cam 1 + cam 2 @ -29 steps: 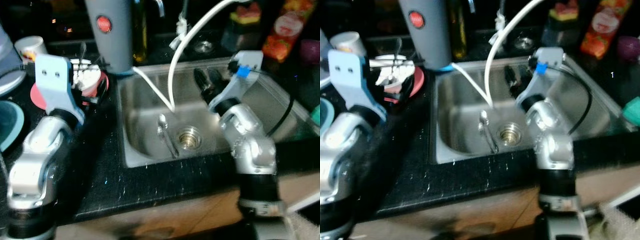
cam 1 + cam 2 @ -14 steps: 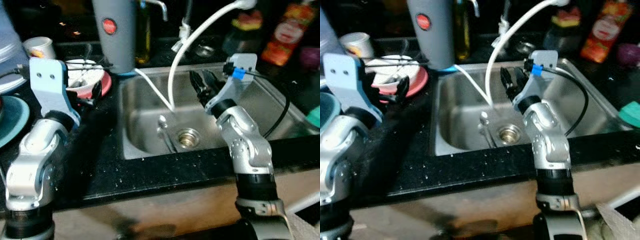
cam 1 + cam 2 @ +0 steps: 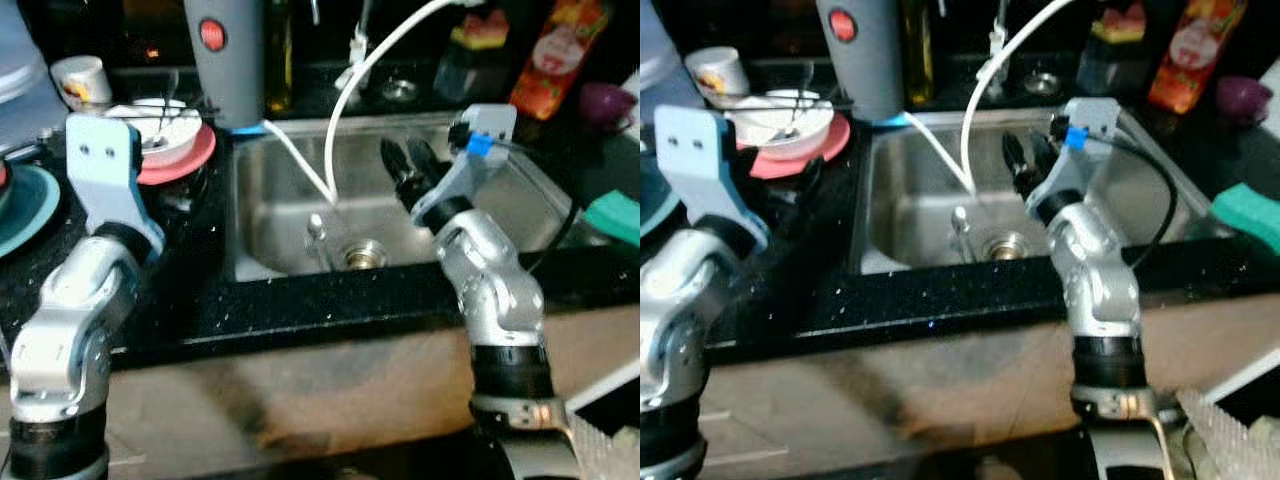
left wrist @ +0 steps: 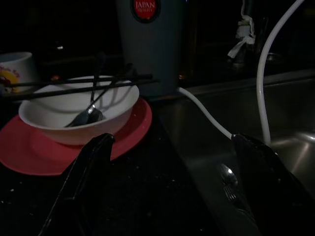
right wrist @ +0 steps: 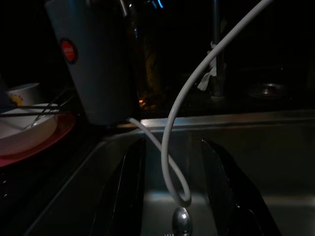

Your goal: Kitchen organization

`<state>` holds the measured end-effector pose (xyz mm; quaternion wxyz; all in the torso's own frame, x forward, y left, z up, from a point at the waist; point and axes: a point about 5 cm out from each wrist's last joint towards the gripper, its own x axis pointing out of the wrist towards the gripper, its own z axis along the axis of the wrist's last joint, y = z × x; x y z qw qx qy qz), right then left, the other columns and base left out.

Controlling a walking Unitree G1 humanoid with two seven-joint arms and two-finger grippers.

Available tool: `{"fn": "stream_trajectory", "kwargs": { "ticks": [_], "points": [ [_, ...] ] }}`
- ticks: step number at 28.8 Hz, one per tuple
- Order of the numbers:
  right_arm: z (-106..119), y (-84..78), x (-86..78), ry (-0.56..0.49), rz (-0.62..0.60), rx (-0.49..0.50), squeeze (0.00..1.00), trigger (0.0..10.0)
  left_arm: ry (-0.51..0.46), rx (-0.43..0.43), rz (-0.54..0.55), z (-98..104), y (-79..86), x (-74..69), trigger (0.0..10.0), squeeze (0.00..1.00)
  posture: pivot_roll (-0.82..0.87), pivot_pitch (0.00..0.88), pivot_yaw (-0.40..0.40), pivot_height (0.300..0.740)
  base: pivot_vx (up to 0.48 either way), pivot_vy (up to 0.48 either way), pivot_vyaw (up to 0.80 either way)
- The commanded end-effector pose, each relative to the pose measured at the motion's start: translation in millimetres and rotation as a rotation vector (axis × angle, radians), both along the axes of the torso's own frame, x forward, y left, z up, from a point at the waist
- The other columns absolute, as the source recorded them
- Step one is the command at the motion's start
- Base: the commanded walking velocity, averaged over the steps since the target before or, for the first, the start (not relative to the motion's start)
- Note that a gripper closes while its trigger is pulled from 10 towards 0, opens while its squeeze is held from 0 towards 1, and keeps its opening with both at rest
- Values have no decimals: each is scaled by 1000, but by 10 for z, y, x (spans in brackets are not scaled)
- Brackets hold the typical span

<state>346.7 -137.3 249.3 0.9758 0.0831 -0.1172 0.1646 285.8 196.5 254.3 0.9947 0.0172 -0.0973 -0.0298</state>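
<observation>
Stainless-steel spoon (image 3: 318,236) lying on the floor of the brushed stainless-steel sink basin (image 3: 280,215), just beside the round metal drain (image 3: 364,253). A smooth white hose (image 3: 345,110) loops down into the basin, its bend just above the spoon bowl. Right pincer (image 3: 412,168) hangs over the basin, its two long black fingers parted and grasping nothing. Left pincer (image 4: 172,187) sits above the speckled black stone bench (image 3: 190,300), fingers spread wide and empty, facing a glossy white bowl (image 3: 160,125) on a flat pink plate (image 3: 195,155); dark chopsticks (image 4: 78,86) lie across the bowl rim and a metal spoon (image 4: 86,115) rests inside. Behind stands a grey matte cylinder with a red round label (image 3: 228,60). Compared with the frame half a second earlier, the head views have pulled back slightly; both pincers have moved level, at about the same height
</observation>
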Motion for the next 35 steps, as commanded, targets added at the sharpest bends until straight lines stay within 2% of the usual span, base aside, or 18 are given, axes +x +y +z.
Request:
{"fn": "stream_trajectory", "kwargs": {
  "ticks": [1,28,35],
  "points": [
    [-12,18,-6,7,11,0,0,10000,14,-1,-1,-16,8,-20,10000,0,55,91,-35,740,-398,0,0],
    [-20,38,-14,19,30,-4,0,10000,26,-11,36,-16,61,-29,10000,0,55,113,-40,740,0,0,0],
    [-27,39,-16,23,31,-5,0,10000,26,-19,34,-22,61,-30,10000,0,53,115,-41,740,-399,0,0]
  ]
}}
